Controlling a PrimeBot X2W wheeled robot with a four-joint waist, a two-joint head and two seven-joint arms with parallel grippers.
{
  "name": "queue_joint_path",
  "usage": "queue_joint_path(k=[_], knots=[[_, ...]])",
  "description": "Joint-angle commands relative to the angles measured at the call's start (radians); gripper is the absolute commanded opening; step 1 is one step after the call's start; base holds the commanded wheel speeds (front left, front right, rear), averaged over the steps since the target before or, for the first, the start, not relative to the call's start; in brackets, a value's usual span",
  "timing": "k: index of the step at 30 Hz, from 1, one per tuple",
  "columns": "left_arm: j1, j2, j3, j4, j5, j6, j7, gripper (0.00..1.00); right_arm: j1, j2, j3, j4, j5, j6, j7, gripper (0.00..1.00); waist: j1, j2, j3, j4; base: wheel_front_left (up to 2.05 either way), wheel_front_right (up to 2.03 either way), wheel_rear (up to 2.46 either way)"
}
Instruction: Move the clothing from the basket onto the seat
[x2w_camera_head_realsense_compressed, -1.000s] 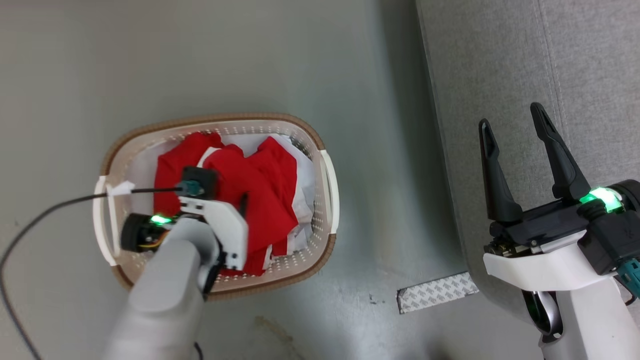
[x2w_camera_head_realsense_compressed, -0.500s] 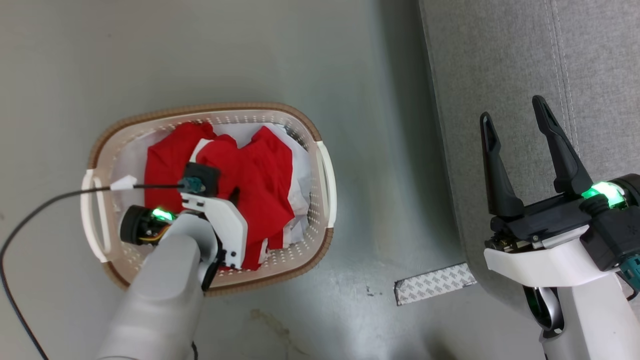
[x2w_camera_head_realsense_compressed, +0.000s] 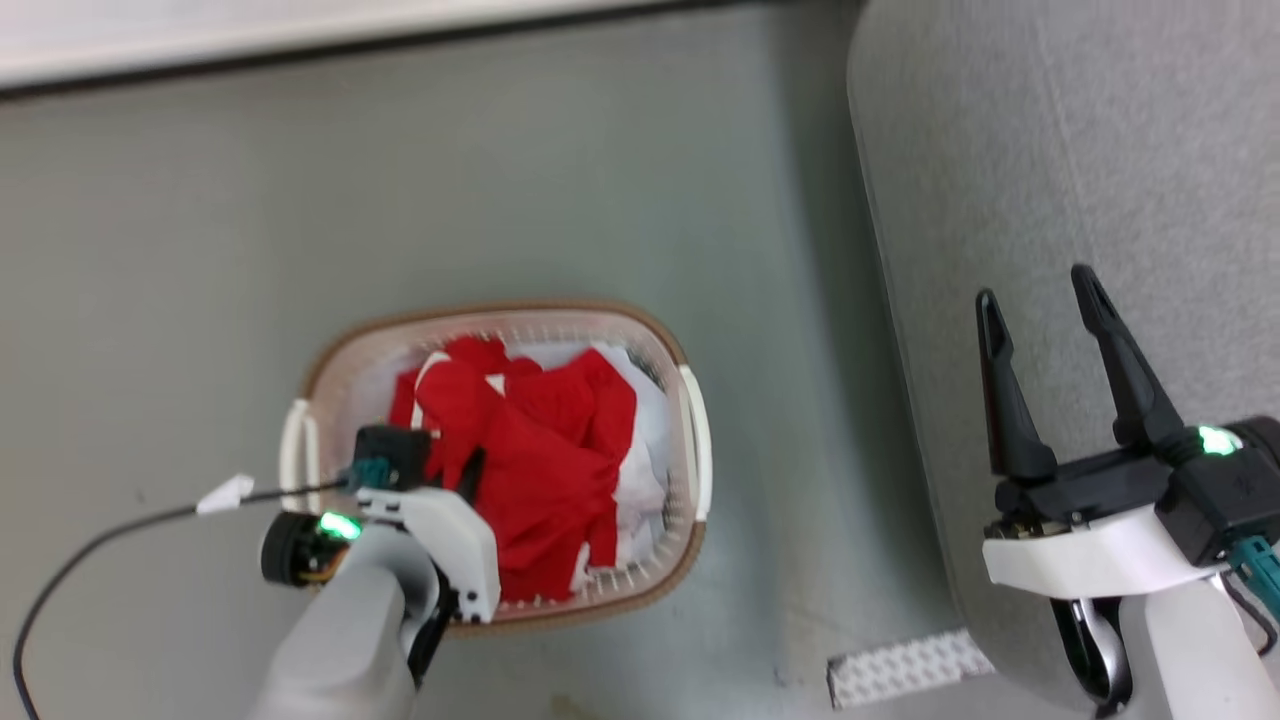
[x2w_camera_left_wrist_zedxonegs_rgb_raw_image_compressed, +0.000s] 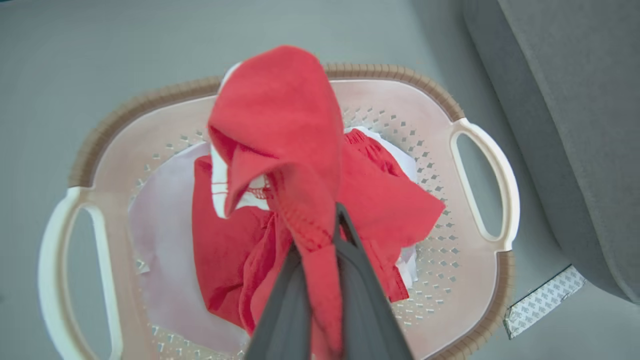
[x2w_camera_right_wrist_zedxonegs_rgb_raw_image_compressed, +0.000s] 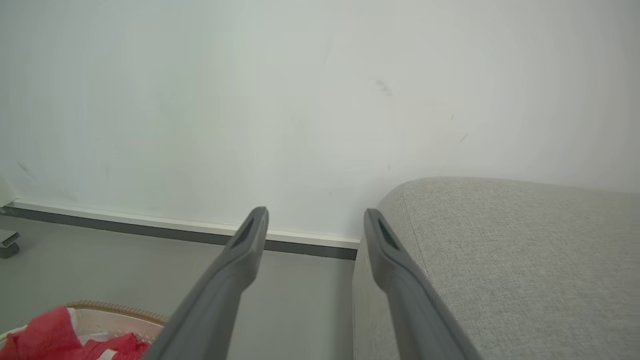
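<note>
Nearest me, the left gripper (x2w_camera_left_wrist_zedxonegs_rgb_raw_image_compressed: 320, 240) was pinched tight on a fold of the clothing (x2w_camera_left_wrist_zedxonegs_rgb_raw_image_compressed: 280, 110). A hemmed red strip was squeezed between its two dark fingers, and a peak of red cloth with a white band was drawn up toward the wrist. The rest of the clothing lay bunched in the laundry basket (x2w_camera_left_wrist_zedxonegs_rgb_raw_image_compressed: 390, 72), on top of a flat white sheet (x2w_camera_left_wrist_zedxonegs_rgb_raw_image_compressed: 160, 240). A thin black cable (x2w_camera_head_realsense_compressed: 100, 535) trailed from that wrist over the floor, carrying a small white tag (x2w_camera_head_realsense_compressed: 225, 493) too small to read. The right gripper (x2w_camera_head_realsense_compressed: 1035, 285) hung with its fingers spread wide apart in open air over the front edge of the seat (x2w_camera_head_realsense_compressed: 1100, 150). The basket, cream with a brown rim, rows of little holes and side handles, stood on a smooth grey-green floor (x2w_camera_head_realsense_compressed: 500, 180) with a dull sheen, near the grey textured sofa but apart from it. A pale strip (x2w_camera_head_realsense_compressed: 905, 665) printed with a repeating grey pattern lay flat on the floor and reached the sofa's base; I could not make out its marks as writing. Beyond the sofa's rounded corner rose a plain pale wall (x2w_camera_right_wrist_zedxonegs_rgb_raw_image_compressed: 300, 100) with a few faint scuffs, and a white skirting board (x2w_camera_right_wrist_zedxonegs_rgb_raw_image_compressed: 150, 221) ran along its foot above a dark line.
</note>
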Motion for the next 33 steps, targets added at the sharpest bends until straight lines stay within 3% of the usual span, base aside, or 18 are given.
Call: queue_joint_path(k=[1, 7, 14, 27, 33], knots=[[0.036, 0.003, 0.001, -0.016, -0.021, -0.006, -0.014, 0.00, 0.025, -0.004, -0.012, 0.012, 0.003, -0.002, 0.001, 1.00, 0.0001, 0.0000, -0.101, 0.049, 0.00, 0.00, 0.00], [0.144, 0.008, 0.003, -0.128, -0.101, -0.007, -0.045, 0.00, 0.093, -0.004, -0.042, 0.046, -0.013, -0.002, 0.001, 1.00, 0.0001, 0.0000, -0.241, 0.102, 0.00, 0.00, 0.00], [0.290, 0.041, 0.037, -0.352, -0.162, 0.003, -0.056, 0.00, 0.174, -0.004, -0.079, 0.072, -0.033, -0.002, 0.001, 1.00, 0.0001, 0.0000, -0.371, 0.147, 0.00, 0.00, 0.00], [0.586, 0.115, 0.115, -0.893, -0.186, 0.140, -0.030, 0.00, 0.279, -0.003, -0.078, 0.095, -0.041, -0.002, 0.001, 1.00, 0.0001, 0.0000, -0.532, 0.167, 0.00, 0.00, 0.00], [0.676, 0.144, 0.131, -1.038, -0.188, 0.170, 0.004, 0.00, 0.309, -0.003, -0.058, 0.109, -0.037, -0.002, 0.001, 1.00, 0.0001, 0.0000, -0.573, 0.159, 0.00, 0.00, 0.00]])
